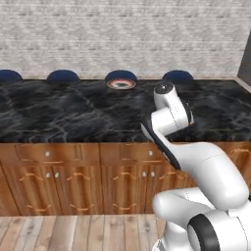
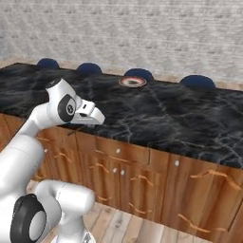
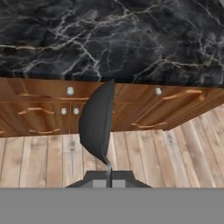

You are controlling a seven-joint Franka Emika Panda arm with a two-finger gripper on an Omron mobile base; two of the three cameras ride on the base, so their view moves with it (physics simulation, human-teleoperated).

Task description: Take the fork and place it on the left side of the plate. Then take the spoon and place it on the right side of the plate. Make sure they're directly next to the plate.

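Counter: a long black stone top [image 1: 59, 112] with thin white lines in it.
Cupboards: brown wood doors [image 1: 73, 181] right under the counter, with small round knobs and thin handles.
Floor: pale wood boards [image 3: 39, 162] below the cupboards.
Wall: light grey brick [image 1: 122, 34] behind the counter.
Stools: round dark blue tops [image 1: 62, 76] along the counter's far edge.

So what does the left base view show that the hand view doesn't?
Left base view alone: the round plate with a dark reddish-brown rim at the counter's far edge, four dark blue stool tops behind it, and the pale brick wall.
Hand view alone: the shut gripper, with a dark curved part rising above it.
Both: the black marble counter, wooden cabinets and plank floor.
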